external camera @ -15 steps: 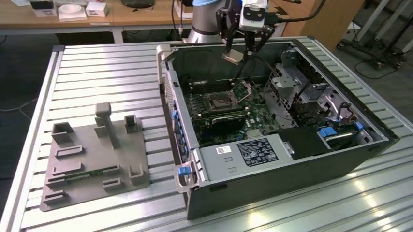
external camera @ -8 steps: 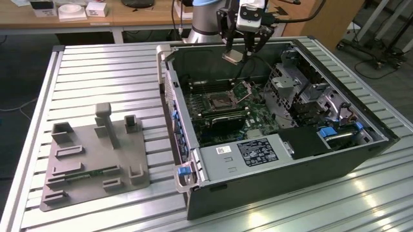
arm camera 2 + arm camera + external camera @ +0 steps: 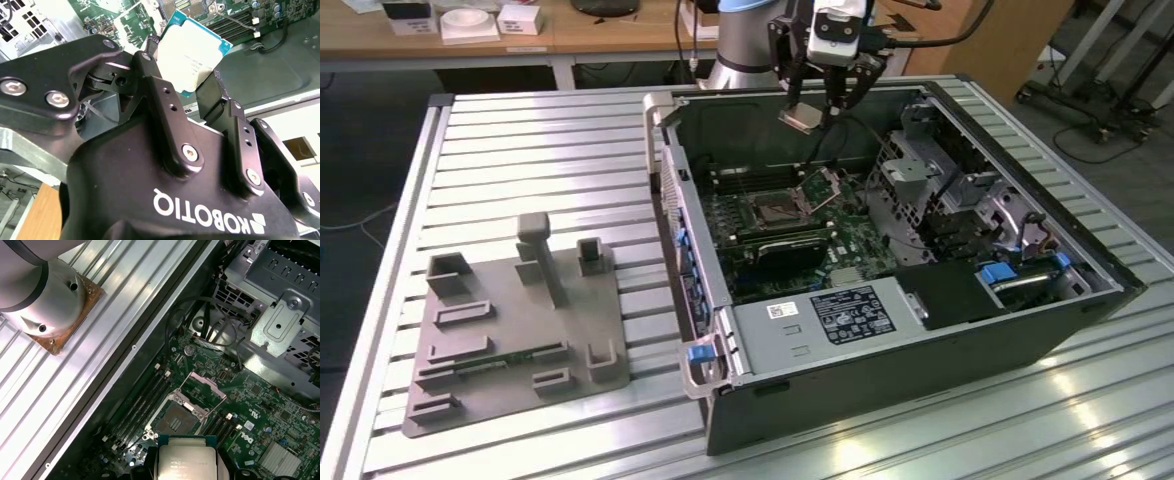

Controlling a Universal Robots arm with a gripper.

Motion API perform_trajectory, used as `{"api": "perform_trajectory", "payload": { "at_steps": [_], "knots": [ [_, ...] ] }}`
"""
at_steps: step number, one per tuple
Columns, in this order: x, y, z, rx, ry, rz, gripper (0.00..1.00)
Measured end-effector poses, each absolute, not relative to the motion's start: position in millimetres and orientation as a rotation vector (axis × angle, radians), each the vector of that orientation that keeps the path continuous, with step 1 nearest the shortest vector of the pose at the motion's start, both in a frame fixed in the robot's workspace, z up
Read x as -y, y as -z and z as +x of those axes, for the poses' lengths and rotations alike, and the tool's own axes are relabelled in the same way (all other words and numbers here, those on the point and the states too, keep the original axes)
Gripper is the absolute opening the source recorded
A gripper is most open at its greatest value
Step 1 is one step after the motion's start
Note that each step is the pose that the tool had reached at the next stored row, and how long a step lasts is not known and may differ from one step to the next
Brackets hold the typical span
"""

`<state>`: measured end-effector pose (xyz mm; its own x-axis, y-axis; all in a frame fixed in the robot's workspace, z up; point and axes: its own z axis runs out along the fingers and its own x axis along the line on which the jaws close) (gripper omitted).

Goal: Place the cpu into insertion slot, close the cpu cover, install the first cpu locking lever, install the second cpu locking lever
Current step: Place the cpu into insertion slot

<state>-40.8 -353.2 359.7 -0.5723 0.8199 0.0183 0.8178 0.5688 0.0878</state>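
While the pincer (image 3: 186, 75) clamps the cpu (image 3: 192, 47), insertion slot (image 3: 175, 421) uncovered, cpu cover (image 3: 202, 390) raised.

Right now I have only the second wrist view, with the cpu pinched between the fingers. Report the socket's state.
Observer: In the first wrist view the insertion slot lies bare, with no chip in it.
Operator: Tell me whether anything is folded over it.
Observer: No. The cpu cover stands tilted up on its hinge, off the slot.
Operator: Give me the height as seen from outside.
Observer: In the exterior view the gripper holds the cpu in the air above the open case, not down at the slot.
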Motion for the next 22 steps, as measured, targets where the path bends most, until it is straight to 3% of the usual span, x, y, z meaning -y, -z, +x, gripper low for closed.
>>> {"api": "perform_trajectory", "payload": {
  "at_steps": [22],
  "knots": [
    [353.2, -359.7, -41.3, -2.713, -0.133, 1.524, 0.54]
  ]
}}
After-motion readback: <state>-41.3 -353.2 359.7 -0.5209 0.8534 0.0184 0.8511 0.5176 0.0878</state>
